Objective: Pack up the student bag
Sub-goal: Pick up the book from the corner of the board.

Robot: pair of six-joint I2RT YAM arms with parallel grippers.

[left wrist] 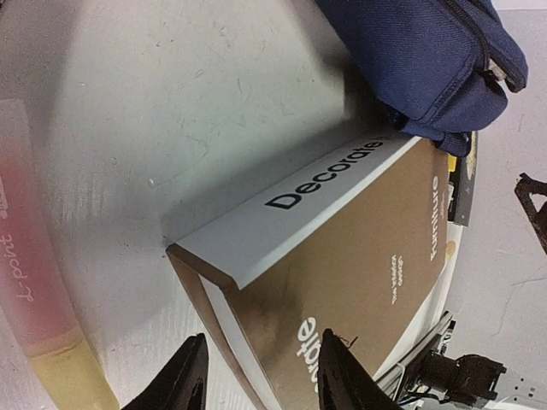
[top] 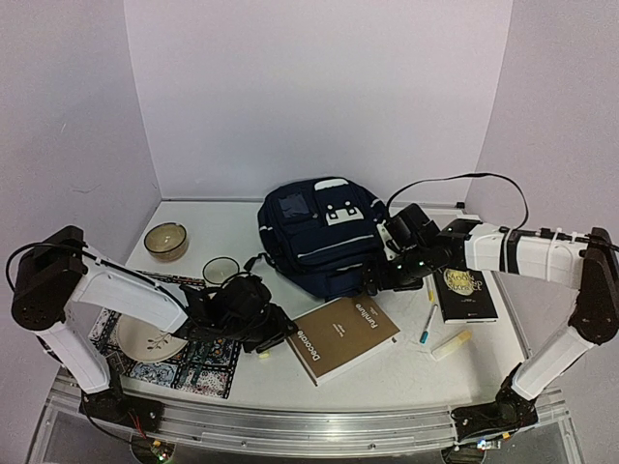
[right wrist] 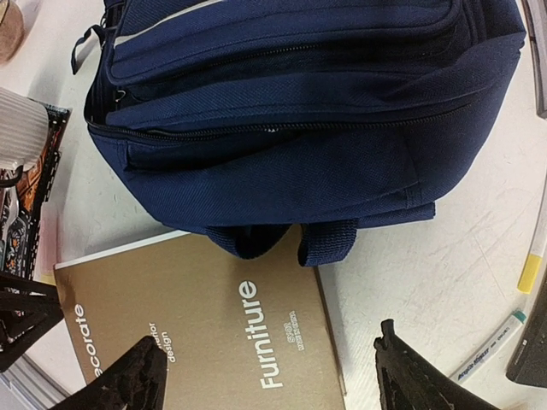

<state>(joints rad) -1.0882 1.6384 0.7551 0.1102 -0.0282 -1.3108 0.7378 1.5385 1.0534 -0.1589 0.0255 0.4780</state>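
Note:
The student bag (top: 319,237), dark navy with white trim, lies in the middle of the table; its zipped side fills the top of the right wrist view (right wrist: 291,120). A brown book (top: 343,338) titled "Decorate Furniture" lies just in front of it. My left gripper (top: 280,336) is low at the book's left corner. Its jaws (left wrist: 267,380) stand open astride that corner (left wrist: 256,282), one finger over the cover, the other beside the edge. My right gripper (top: 379,280) hovers open and wide (right wrist: 269,380) over the book's far end (right wrist: 248,342), next to the bag's strap loop (right wrist: 329,243).
A black book (top: 462,293), a teal-tipped pen (top: 428,324) and a yellow marker (top: 450,344) lie on the right. A bowl (top: 166,242), a cup (top: 221,271) and a plate (top: 145,338) on a patterned mat sit on the left. A pink and yellow tube (left wrist: 34,282) lies by the left gripper.

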